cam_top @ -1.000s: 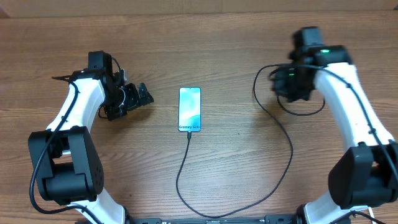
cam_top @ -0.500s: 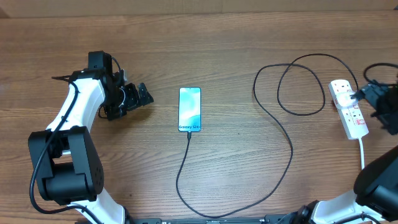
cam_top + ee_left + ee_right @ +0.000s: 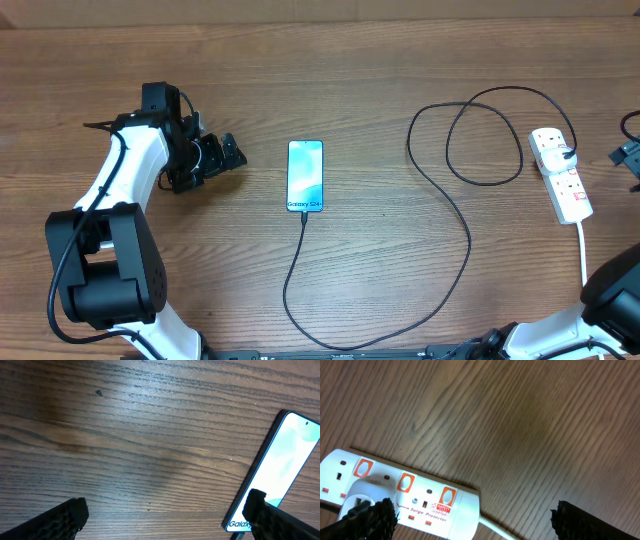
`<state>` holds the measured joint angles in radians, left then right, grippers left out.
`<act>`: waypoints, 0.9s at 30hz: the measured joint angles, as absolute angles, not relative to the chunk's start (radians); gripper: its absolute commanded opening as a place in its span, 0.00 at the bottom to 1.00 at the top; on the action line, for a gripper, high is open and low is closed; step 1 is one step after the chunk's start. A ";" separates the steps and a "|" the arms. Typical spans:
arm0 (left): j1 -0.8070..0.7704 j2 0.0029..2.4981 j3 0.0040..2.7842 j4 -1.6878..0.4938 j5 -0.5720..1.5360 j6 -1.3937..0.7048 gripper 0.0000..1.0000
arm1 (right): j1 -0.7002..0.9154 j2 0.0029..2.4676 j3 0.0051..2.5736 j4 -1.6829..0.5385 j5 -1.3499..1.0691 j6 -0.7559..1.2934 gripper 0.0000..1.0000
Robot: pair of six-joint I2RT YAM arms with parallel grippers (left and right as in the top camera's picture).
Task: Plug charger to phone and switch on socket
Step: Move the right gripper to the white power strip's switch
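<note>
**Right hand above the strip, switch to press**

My right hand hangs spread wide, holding nothing. Its two black ridged fingertips frame the wood-grain table. Just below the left fingertip lies the white oblong power strip, clear of both fingers, with its small red switches in a row along the top face.

I cannot tell from here whether the switch is already on. If it is not, I judge this the step in hand. To do it well I would press the fingers together first, so that one narrow tip meets one switch. Then I would come straight down on the switch beside the occupied outlet, where the white plug sits. The strip lies loose, so a sideways push may slide it and tug the plug.

From the plug, the long thin black charger cable loops across the table. It ends at the bottom edge of the flat smartphone with the light-blue screen, where it looks seated.

Farthest off, my left hand is also spread and empty, near the phone's side but apart from it.
</note>
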<state>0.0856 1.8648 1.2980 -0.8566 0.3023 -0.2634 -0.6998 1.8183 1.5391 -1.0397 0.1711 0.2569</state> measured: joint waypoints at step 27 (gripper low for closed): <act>0.086 1.865 1.298 -0.857 0.302 -0.263 1.00 | -0.700 2.041 1.538 -0.941 0.031 0.155 1.00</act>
